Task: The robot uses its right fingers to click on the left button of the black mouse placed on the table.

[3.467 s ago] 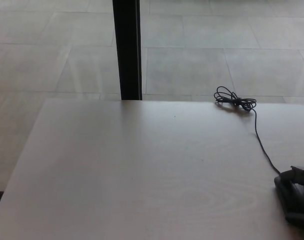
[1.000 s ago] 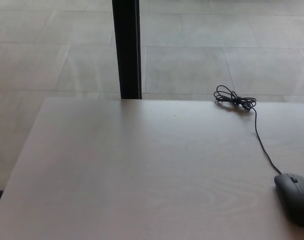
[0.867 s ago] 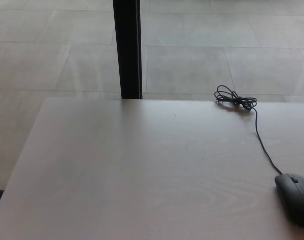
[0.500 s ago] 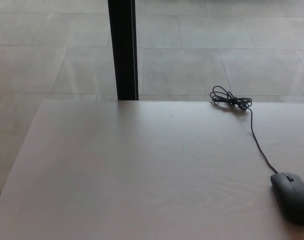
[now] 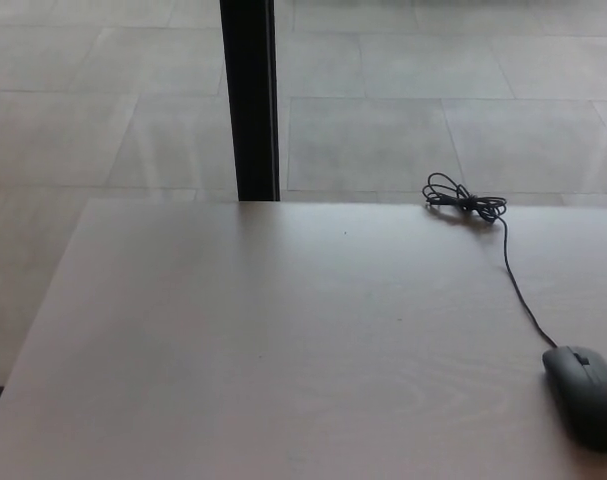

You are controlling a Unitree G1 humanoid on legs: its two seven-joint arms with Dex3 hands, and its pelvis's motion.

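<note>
Near right of tabletop (image 5: pixel 263 340): you see the black mouse (image 5: pixel 586 394) lying flat.
Cord (image 5: pixel 518 290): runs far-left to a coiled bundle (image 5: pixel 465 198).
Hands: neither shows; finger state unknowable.
Far side: dark post (image 5: pixel 248 100), tiled floor (image 5: pixel 433 110).

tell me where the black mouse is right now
In the head view, the black mouse sits at the table's near right corner, its cable running back.
</note>
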